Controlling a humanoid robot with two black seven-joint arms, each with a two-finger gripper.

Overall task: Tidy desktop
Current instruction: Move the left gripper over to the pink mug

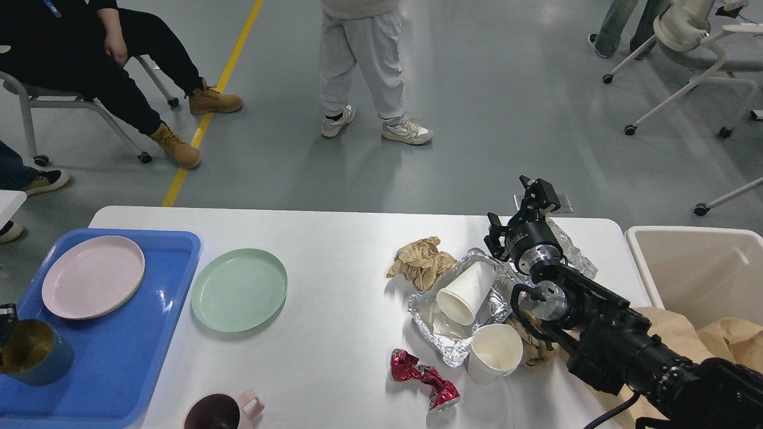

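Over on the blue tray [119, 351], left gripper [5, 319] looks to be setting the blue cup [33, 359] down; jaws mostly off-frame, can't tell. Right gripper [527, 205] hovers parted above trash on the desktop [334, 286]. Green plate [239, 289] probably next.

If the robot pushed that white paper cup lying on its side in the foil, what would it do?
The white paper cup lies tipped on the crinkled foil tray, so it would probably roll. It looks empty and thin-walled: likely light, and it may crush if squeezed.
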